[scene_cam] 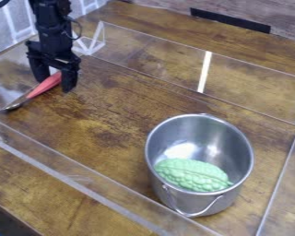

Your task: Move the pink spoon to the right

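Gripper [53, 76] low over the pink spoon [44, 87] at the far left of the wooden surface [113, 111], fingers [71, 78] spread wide with nothing held between them.

The spoon's handle is only partly visible: its upper end is hidden behind the dark fingers, and its metal bowl end toward the left edge is blurred and hard to separate from the glare on the clear wall [64, 180] that rims the surface. The visible pink part lies slantwise, between and just below the two fingers; whether a finger touches it cannot be told. The arm above is cut off by the top edge. Well apart, at lower right, a steel pot [199, 157] stands upright with a bumpy green vegetable [194, 174] inside, resting against the near wall of the pot.
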Robot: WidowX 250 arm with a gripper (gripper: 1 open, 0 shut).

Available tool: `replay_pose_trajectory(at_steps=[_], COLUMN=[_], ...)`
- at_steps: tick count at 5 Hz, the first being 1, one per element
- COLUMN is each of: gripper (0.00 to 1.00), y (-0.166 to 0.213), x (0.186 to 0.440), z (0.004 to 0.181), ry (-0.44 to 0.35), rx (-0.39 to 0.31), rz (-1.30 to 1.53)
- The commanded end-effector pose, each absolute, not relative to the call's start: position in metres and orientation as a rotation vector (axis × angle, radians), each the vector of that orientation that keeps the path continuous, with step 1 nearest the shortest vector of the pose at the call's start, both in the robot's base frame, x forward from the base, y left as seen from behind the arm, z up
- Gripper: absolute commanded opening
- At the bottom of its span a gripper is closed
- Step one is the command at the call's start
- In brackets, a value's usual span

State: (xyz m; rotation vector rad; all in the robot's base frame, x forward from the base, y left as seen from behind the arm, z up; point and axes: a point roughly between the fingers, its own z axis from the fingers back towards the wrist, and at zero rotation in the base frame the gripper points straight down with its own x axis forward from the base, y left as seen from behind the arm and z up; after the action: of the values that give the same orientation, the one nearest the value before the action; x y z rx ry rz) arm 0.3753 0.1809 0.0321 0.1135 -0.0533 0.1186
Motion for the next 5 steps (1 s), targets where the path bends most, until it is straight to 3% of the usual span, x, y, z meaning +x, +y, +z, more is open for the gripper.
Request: replay_pose_trajectory(at_steps=[1, 3, 5], gripper=[0.0, 0.0, 0.0], y=[0.193, 0.195, 0.205], x=[0.382, 0.375, 0.369], z=[0.041, 0.048, 0.071], ry=[-0.08, -0.088, -0.09], rx=[0.113, 0.097, 0.088], rz=[0.167, 0.124, 0.26])
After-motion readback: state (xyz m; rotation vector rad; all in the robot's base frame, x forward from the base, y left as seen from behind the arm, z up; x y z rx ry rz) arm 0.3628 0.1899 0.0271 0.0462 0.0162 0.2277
